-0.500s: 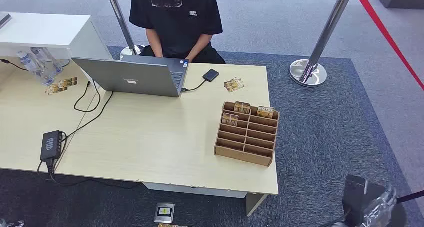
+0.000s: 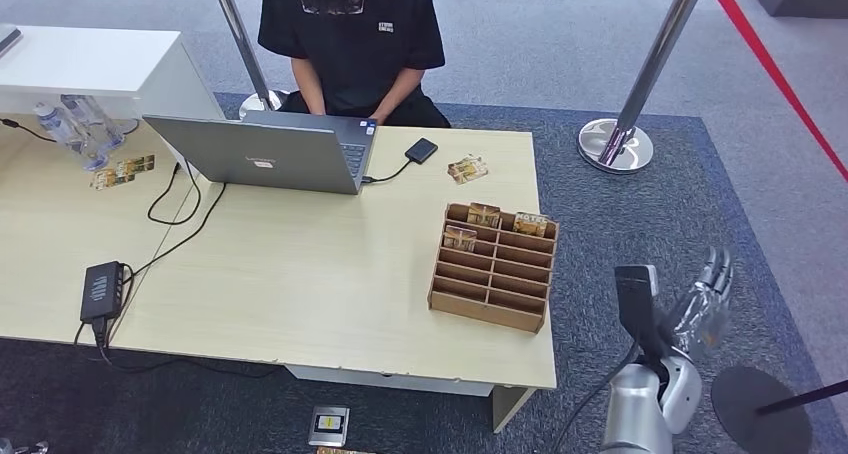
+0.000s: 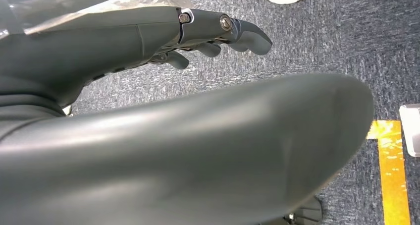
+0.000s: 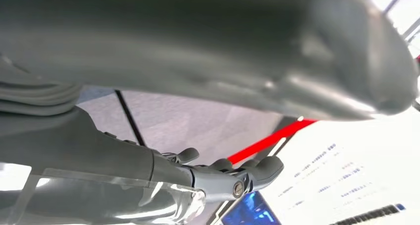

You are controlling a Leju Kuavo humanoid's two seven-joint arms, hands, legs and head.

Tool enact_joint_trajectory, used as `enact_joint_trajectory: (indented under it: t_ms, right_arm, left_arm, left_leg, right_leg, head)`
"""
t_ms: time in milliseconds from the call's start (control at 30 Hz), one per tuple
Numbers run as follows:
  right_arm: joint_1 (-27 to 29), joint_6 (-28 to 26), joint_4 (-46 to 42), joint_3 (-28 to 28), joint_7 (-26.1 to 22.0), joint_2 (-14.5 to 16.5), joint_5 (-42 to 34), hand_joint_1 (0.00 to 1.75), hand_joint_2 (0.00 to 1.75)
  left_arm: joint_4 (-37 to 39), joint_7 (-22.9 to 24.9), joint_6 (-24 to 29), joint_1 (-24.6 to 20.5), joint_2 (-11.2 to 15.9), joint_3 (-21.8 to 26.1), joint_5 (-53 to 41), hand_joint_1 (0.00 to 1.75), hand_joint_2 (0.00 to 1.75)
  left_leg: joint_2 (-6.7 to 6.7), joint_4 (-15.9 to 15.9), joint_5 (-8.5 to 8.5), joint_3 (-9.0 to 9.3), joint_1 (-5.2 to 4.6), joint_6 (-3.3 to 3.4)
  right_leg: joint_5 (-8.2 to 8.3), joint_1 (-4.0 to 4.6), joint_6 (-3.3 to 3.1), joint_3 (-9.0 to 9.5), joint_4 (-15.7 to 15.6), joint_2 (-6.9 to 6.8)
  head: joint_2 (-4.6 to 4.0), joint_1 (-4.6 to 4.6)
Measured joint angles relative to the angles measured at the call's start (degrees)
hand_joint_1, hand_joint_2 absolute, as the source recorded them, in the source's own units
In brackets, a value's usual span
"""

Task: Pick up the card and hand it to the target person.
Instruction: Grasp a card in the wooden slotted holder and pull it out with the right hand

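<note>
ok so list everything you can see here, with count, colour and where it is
table: one, light wood, centre
wooden card rack: one, brown, table's right side
cards in rack: three, gold-patterned, far slots
loose cards: a small pile, gold, beyond the rack
more cards: a few, gold, far left
laptop: one, grey, open in front of the person
small drive: one, black, cabled to laptop
power brick: one, black, left edge
bottles: clear, far left
stanchions: two, chrome, red tape
person: one, black shirt, seated behind table
right hand: raised right of table, fingers apart, holding nothing
left hand: over carpet, holding nothing
</note>
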Motion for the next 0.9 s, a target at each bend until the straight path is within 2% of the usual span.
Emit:
enact_joint_trajectory:
  t_ms: [133,267,567,900]
  right_arm:
    - [-0.32,0.02,-0.13,4.25,2.55,0.23,1.03,0.00,0.00]
    - [-1.33,0.02,0.03,9.34,5.96,0.15,2.11,0.00,1.75]
    - [-5.35,0.02,4.78,20.09,14.15,-1.74,3.75,0.00,1.75]
    - [-10.13,0.16,13.96,27.14,17.30,-3.82,4.28,0.02,1.75]
  left_arm:
    - [0.08,-0.01,-0.06,0.00,0.01,0.00,-0.09,0.00,0.00]
    - [0.18,-0.11,-0.34,0.01,0.01,0.00,-0.35,0.00,0.00]
    - [0.28,-0.86,-0.55,0.01,0.01,0.00,0.17,0.00,0.00]
    - [0.36,-0.95,-0.48,0.08,0.01,0.00,0.43,0.00,0.00]
  left_leg:
    - [0.00,0.00,0.00,-0.02,-0.01,0.00]
    - [0.00,0.00,0.00,-0.02,-0.01,0.00]
    - [0.00,0.00,0.00,-0.03,0.00,0.00]
    - [-0.01,0.00,0.00,-0.04,0.00,0.00]
  right_leg:
    - [0.00,0.01,0.00,-0.02,0.00,0.00]
    - [0.01,0.00,0.00,-0.03,0.00,0.00]
    - [0.01,0.01,-0.01,-0.03,0.01,0.00]
    - [0.02,0.01,-0.01,-0.05,0.00,0.00]
  head:
    - [0.00,0.00]
    - [0.00,0.00]
    - [0.00,0.01]
    - [0.00,0.01]
